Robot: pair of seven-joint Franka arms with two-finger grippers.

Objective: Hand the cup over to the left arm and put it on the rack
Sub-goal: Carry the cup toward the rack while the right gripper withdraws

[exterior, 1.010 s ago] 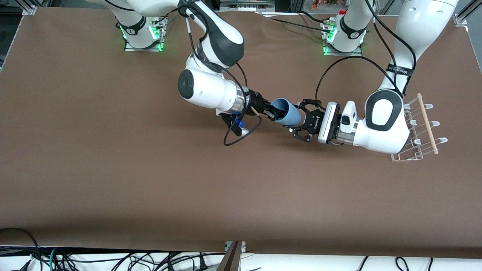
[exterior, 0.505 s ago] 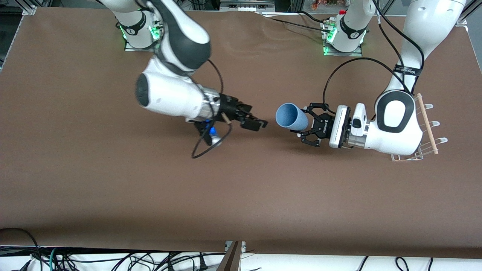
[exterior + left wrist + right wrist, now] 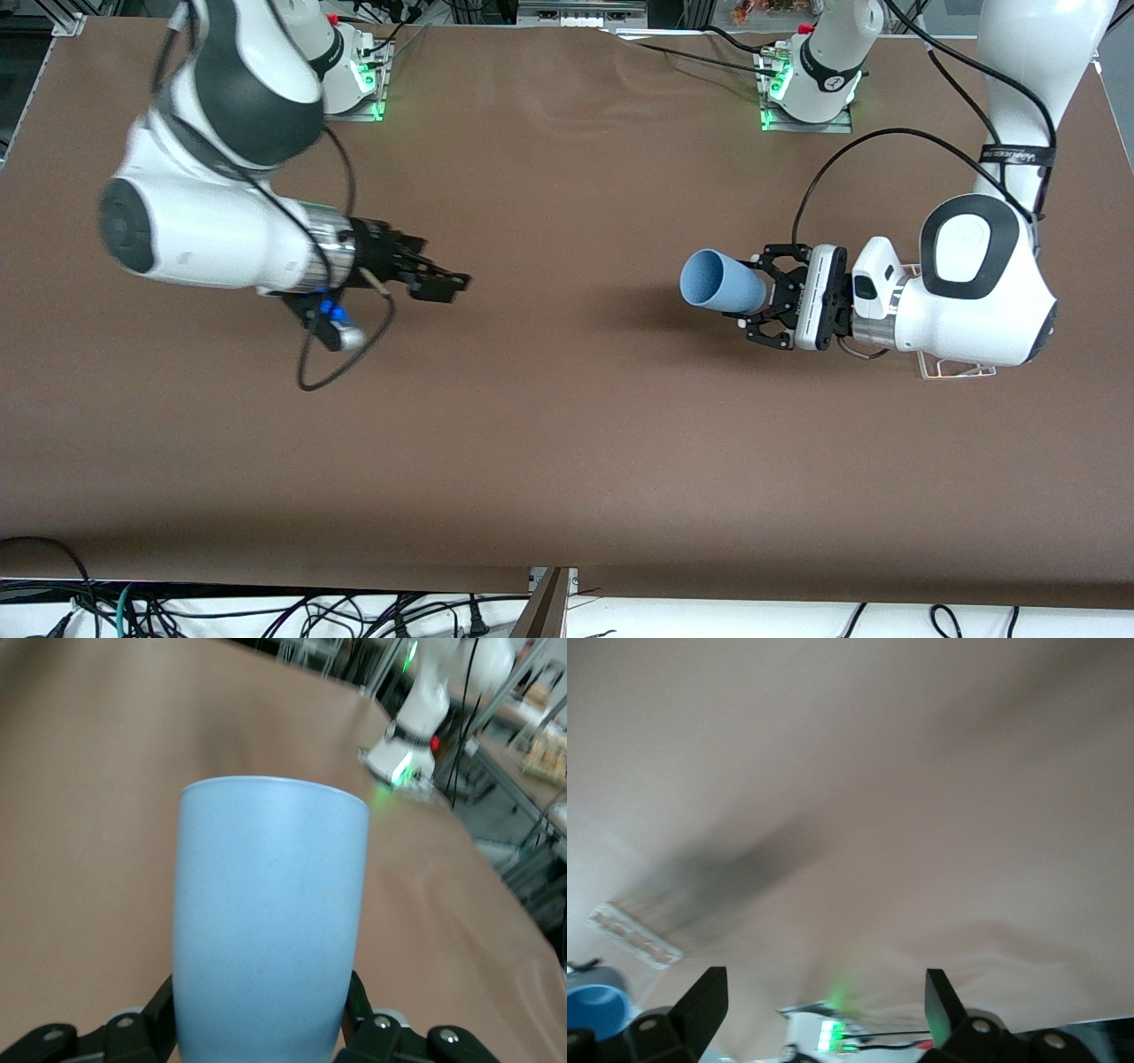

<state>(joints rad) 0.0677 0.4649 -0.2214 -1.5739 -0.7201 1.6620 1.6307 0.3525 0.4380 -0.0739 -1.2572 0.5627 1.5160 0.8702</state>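
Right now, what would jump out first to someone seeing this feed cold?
The light-blue cup, held sideways above the brown table by the left pincer, mouth pointing toward the right arm's end. Next, the right pincer, open and empty, over that end of the table. The white wire rack barely peeks out under the left arm.

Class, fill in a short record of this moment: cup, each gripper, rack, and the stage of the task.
cup: light blue, lying sideways in the air over the table, mouth toward the right arm's end
left gripper: shut on the cup's base
right gripper: open, empty, over the table near the right arm's end
rack: mostly hidden under the left arm, at its end of the table
stage: cup with left arm, not yet on rack
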